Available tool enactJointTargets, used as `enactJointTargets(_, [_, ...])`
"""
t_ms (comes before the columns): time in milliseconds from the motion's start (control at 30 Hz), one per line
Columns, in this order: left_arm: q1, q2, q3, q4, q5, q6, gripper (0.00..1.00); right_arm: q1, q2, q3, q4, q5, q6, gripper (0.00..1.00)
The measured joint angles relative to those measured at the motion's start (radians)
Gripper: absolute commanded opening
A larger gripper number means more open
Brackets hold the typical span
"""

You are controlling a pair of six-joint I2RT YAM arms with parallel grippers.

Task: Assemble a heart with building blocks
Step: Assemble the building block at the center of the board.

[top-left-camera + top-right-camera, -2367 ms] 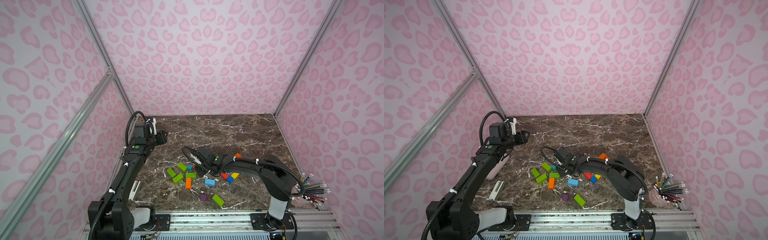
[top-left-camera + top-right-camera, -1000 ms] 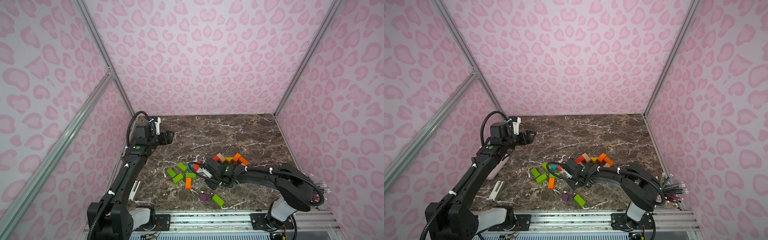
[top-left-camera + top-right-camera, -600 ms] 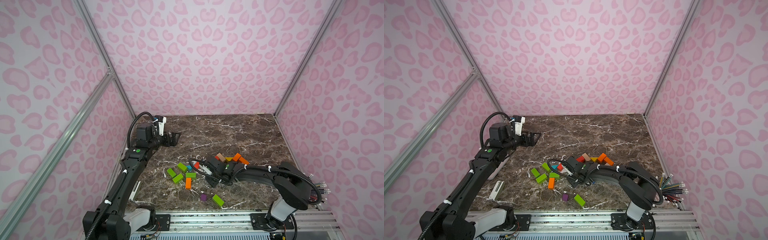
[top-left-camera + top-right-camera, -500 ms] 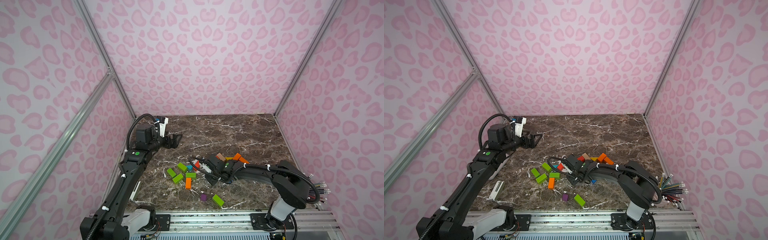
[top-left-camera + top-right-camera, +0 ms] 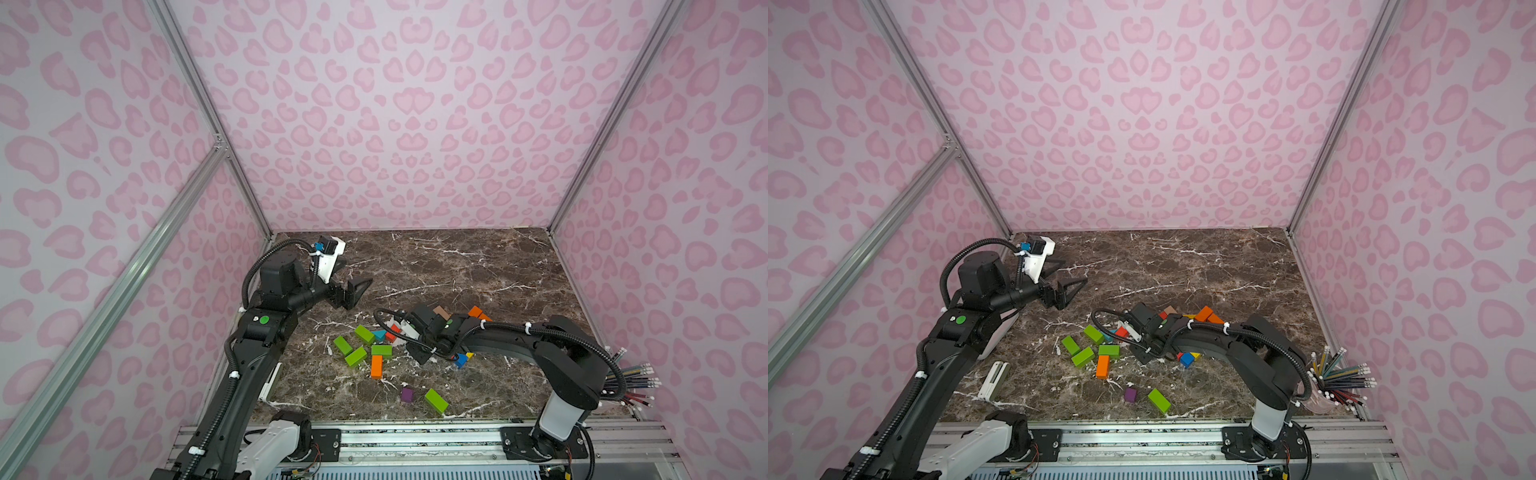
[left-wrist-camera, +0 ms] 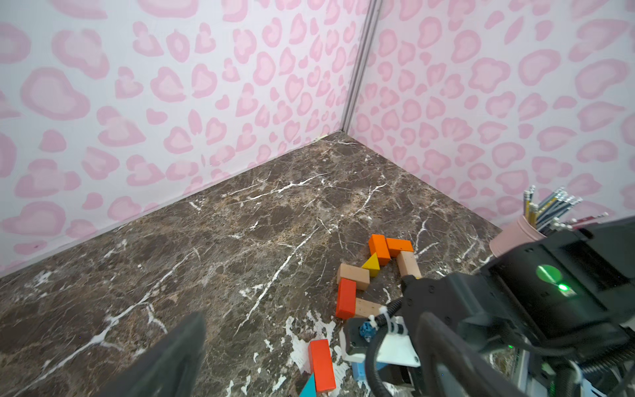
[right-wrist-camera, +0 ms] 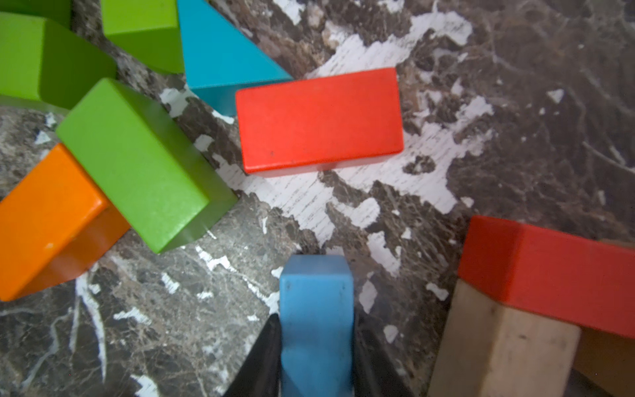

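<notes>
Blocks (image 5: 381,350), painted green, red, orange, blue

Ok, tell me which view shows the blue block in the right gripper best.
Right wrist: the blue block sits close-up, pinched in the right gripper. Left wrist shows a sliver; both top views hide it.

Your tabletop (image 7: 515,103) wears a brown marble-look skin, scuffed through to white in rough patches. The red brick (image 7: 319,120) and green brick (image 7: 137,161) carry smooth, satiny paint with a soft sheen. The tan brick (image 7: 498,350) is bare, matt wood. The blue block (image 7: 316,309) looks painted and duller. Your frame rails (image 5: 415,440) are ribbed, silvery metal.
</notes>
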State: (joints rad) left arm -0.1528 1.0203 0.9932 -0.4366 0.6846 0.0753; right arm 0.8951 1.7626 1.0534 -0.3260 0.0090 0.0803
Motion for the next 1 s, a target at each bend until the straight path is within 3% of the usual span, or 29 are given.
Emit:
enactJointTargets(333, [-0.005, 0.036, 0.009, -0.15, 0.143, 0.23, 0.98, -0.017, 0.06, 0.072, -0.005, 0.005, -0.046, 0.27])
enactJointTargets(667, [-0.005, -0.139, -0.055, -0.243, 0.205, 0.456, 0.98, -0.026, 0.09, 0.099, 0.018, 0.01, -0.063, 0.26])
enactJointTargets(1000, [-0.005, -0.122, -0.055, -0.305, 0.25, 0.561, 0.98, -0.042, 0.096, 0.104, 0.032, 0.003, -0.071, 0.26])
